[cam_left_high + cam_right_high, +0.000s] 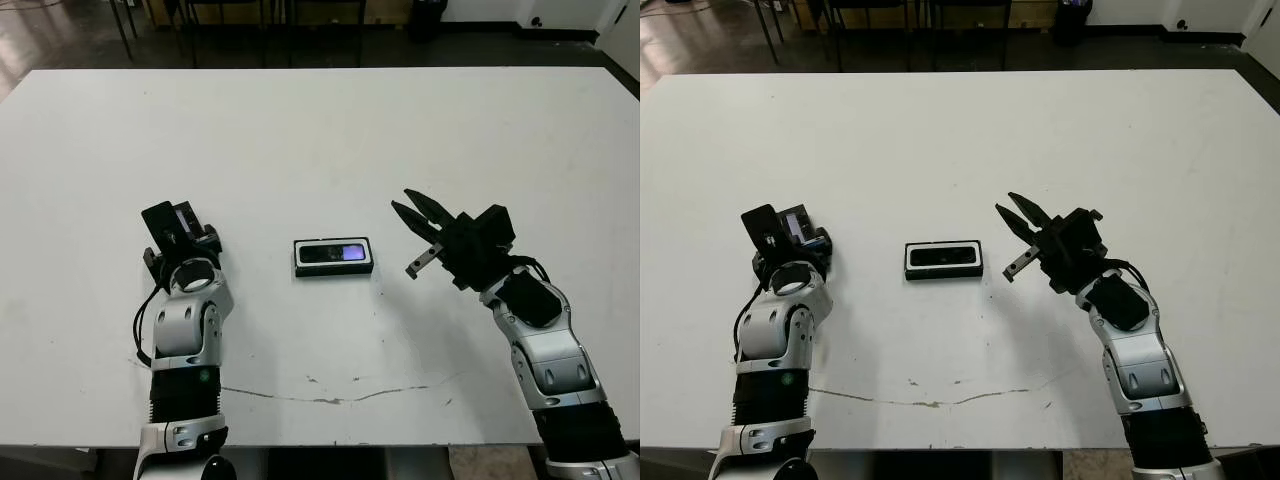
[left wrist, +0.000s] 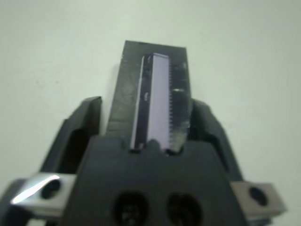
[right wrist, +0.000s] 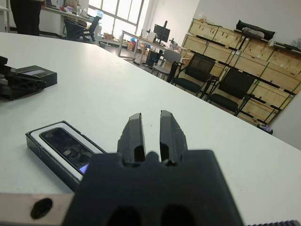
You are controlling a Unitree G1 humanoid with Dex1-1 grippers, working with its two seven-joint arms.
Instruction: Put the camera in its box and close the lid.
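- Left claw (image 1: 172, 228) clenched on the lid (image 2: 157, 101), held edge-up above the bench (image 1: 320, 130).
- Right claw (image 1: 418, 222) slightly parted, empty, just beside the box (image 1: 334, 257).
- Camera (image 1: 334, 252) lies inside box, mid-bench.

In our left wrist view the thin flat dark rectangular lid (image 2: 153, 101) with its glossy face is blurred, and its near end is hidden behind the black body of the left pincer (image 2: 150, 94). In our right wrist view the near corner of the shallow black box with white lining (image 3: 59, 150) disappears behind the right pincer (image 3: 153, 134). A person (image 3: 26, 16) beyond the white bench (image 3: 197, 136) is cut off by the picture's edge. The slim dark camera (image 1: 334, 253) lies too small for us to read its markings.
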